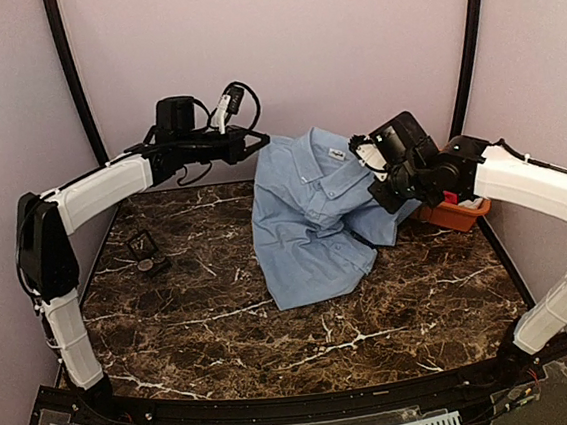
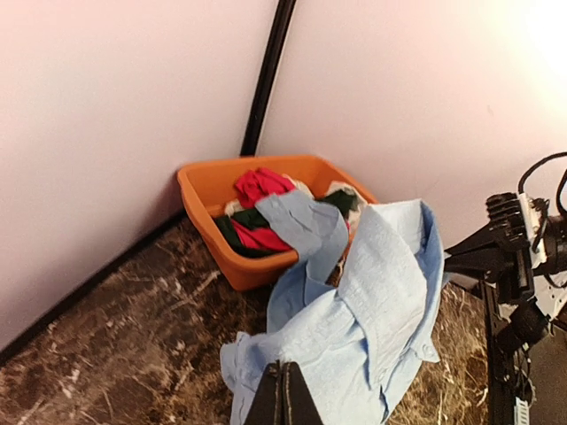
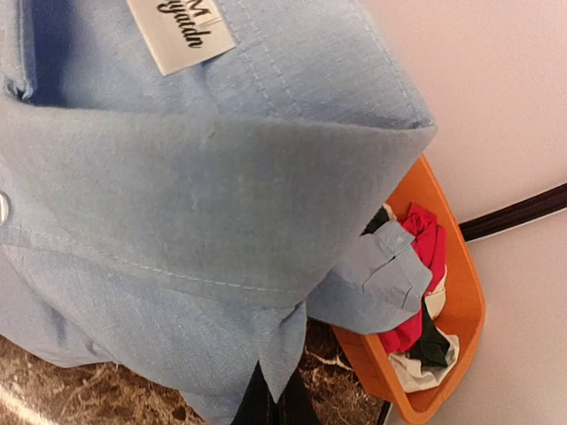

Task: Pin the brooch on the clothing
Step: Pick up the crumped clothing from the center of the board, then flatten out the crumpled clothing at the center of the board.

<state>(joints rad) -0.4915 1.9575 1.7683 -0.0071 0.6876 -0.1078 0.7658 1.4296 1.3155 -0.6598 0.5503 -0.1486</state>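
At far left of the dark marble worktop (image 1: 223, 319), the brooch (image 1: 149, 267), a small dark disc, lies flat just beside a small black square object (image 1: 143, 243). It is well apart from the shirt and from both arms.

The left arm reaches in from the left wall. Its left hand (image 1: 260, 142) meets the raised shoulder edge of the light blue shirt (image 1: 309, 215). In the left wrist view its fingers (image 2: 271, 398) are pressed together with pale blue cloth bunched at their tips, so the hand is closed on the shirt's fabric.

The shirt is propped up between the two arms at the back of the worktop. Its collar is lifted and its lower part trails forward in folds onto the marble.

At the collar's right end, the right hand (image 1: 373, 167) is also closed on the shirt. The right wrist view shows the collar filling the frame, a white label (image 3: 182, 31) with black script sewn inside it, and cloth draped over the dark fingertips at the bottom edge.

In the back right corner, against the wall, sits an orange tub (image 2: 205, 190). It holds a red garment (image 2: 261, 184) among dark green and white pieces. One shirt cuff (image 3: 381, 283) hangs over the tub's rim.
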